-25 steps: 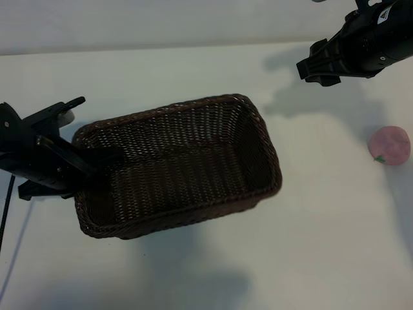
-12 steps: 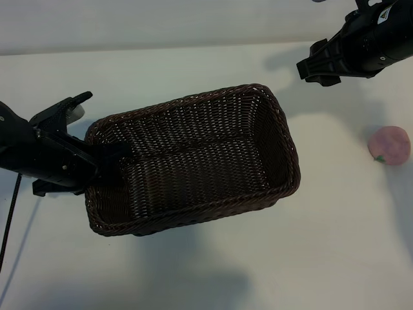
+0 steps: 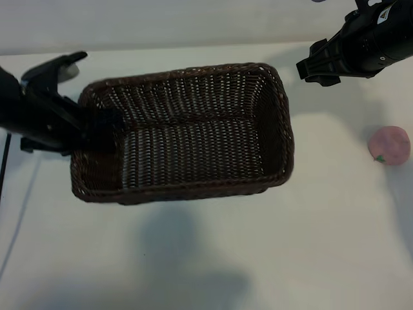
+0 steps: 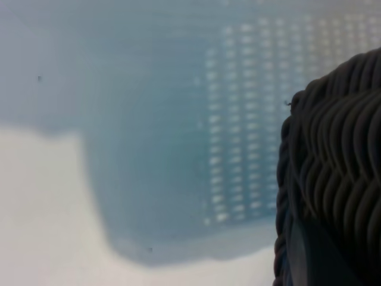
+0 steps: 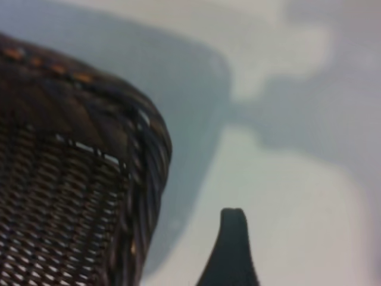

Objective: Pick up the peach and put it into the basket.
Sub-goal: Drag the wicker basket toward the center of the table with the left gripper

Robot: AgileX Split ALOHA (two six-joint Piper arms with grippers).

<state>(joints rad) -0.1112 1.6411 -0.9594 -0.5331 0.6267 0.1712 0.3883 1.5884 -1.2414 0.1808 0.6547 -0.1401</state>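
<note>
- The left tool [image 3: 90, 132] pinches the short wall of the basket [image 3: 187, 187] and holds it clear of the bench [image 3: 206, 271], its shadow cast below. With so narrow a bite on woven wicker, the basket could tilt, swing or slip free.
- The peach [image 3: 389, 144] lies on the bench well apart from the basket; a drop from there would miss.
- Farthest back, the right tool [image 3: 316, 64] hangs with fingers spread beyond the basket's corner, nothing in them; the lifted basket could knock it.
</note>
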